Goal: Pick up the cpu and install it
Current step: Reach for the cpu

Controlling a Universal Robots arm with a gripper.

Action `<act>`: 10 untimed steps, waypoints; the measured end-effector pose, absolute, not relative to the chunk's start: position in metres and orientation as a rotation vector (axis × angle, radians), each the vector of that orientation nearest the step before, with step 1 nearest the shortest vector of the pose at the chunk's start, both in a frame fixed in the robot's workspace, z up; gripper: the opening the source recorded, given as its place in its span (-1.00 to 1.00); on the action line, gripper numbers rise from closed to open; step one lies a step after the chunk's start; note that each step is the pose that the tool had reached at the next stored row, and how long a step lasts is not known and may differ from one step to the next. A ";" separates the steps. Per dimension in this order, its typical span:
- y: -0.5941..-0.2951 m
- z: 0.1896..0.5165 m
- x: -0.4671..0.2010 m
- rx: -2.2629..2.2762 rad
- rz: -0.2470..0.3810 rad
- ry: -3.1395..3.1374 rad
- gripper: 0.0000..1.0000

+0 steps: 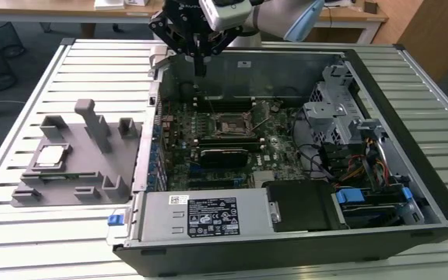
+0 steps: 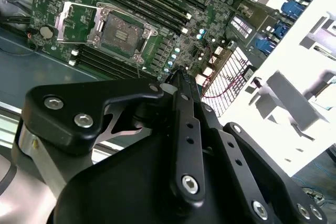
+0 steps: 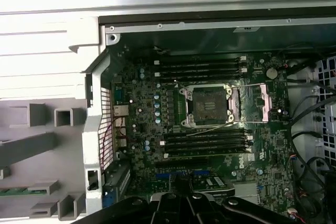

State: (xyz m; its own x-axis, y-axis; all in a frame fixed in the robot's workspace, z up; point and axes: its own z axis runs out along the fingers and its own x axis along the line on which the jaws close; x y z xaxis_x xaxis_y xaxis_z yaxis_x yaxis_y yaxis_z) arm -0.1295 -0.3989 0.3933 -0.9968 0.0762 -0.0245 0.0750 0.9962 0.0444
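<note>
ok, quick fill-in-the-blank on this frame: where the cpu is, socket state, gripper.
1. The cpu lies not in the computer case but on the grey ____.
2. The socket on the motherboard is ____: no chip sits in it.
3. The gripper hangs over the case, away from the cpu, and holds ____.

Missing words: tray; empty; nothing.
</note>
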 end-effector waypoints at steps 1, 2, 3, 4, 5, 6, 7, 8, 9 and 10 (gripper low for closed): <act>-0.399 0.393 -0.130 0.118 0.068 3.112 -0.79; -0.399 0.393 -0.132 0.118 0.068 3.112 -0.79; -0.399 0.393 -0.133 0.118 0.068 3.112 -0.79; -0.399 0.393 -0.134 0.118 0.068 3.112 -0.79; -0.399 0.393 -0.134 0.118 0.068 3.112 -0.79; -0.399 0.393 -0.135 0.118 0.068 3.112 -0.79; -0.399 0.393 -0.136 0.118 0.068 3.112 -0.79; -0.399 0.393 -0.137 0.118 0.068 3.112 -0.79; -0.399 0.393 -0.141 0.118 0.068 3.112 -0.79; -0.399 0.393 -0.142 0.118 0.068 3.113 -0.79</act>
